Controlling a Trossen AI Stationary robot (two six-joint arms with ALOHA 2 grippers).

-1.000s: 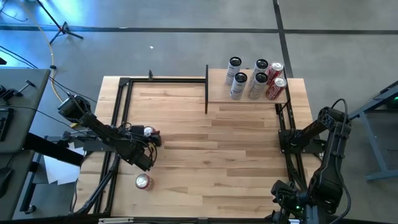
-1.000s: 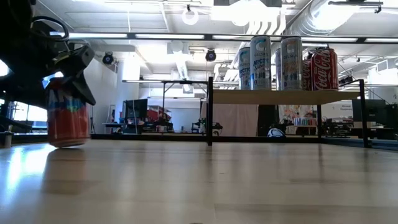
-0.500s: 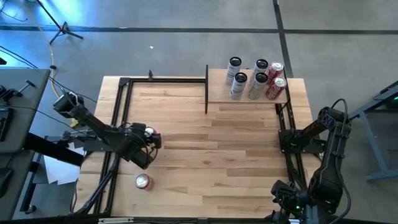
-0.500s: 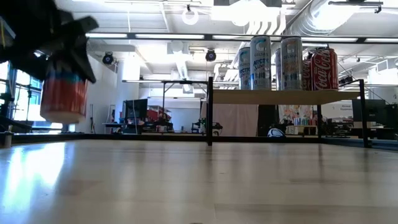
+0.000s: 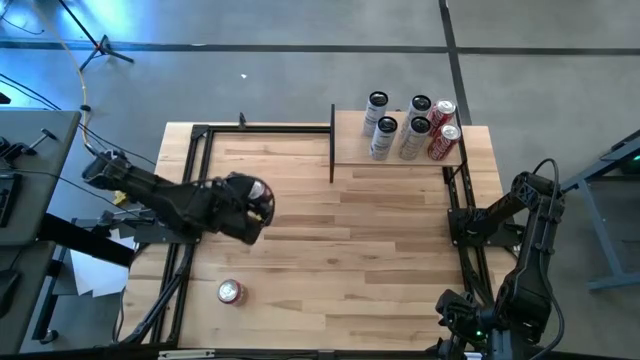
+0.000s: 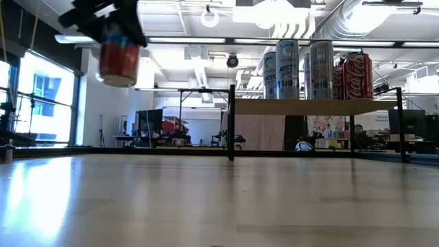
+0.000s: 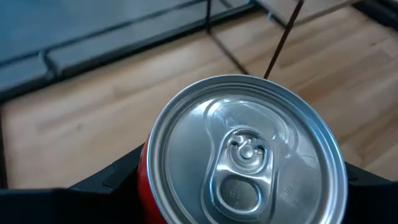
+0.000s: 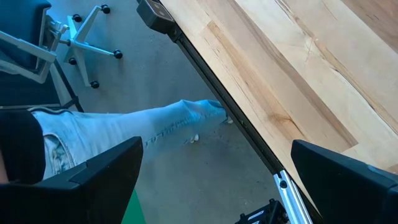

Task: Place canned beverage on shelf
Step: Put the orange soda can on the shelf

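My left gripper (image 5: 248,200) is shut on a red can (image 6: 118,62), held high above the table's left half. The can's silver top fills the left wrist view (image 7: 245,155). The shelf (image 5: 350,150), a light-wood board on black posts, stands at the far right and carries several upright cans (image 5: 410,128). It also shows in the low view (image 6: 315,106). A second red can (image 5: 231,291) stands on the table near the front left. My right gripper (image 8: 217,162) is open and empty at the table's right edge. My left gripper pinches the red can between its two fingers, one on each side of the upper side wall (image 7: 144,180) just under the rim. The fingers come in at a slant from the left. The can hangs upright, top up, lifted well clear of the table.
Black frame rails (image 5: 195,180) run along the table's left, far and right sides. The shelf's black post (image 5: 332,140) stands at its left end. A person's leg in jeans (image 8: 124,137) shows on the floor beyond the table edge. Bare wood (image 5: 380,250) lies between can and shelf.
My left gripper has risen with the red can, carrying it from just above the tabletop to high above it, and has moved toward the table's far and right sides. The can stays upright in the hold.
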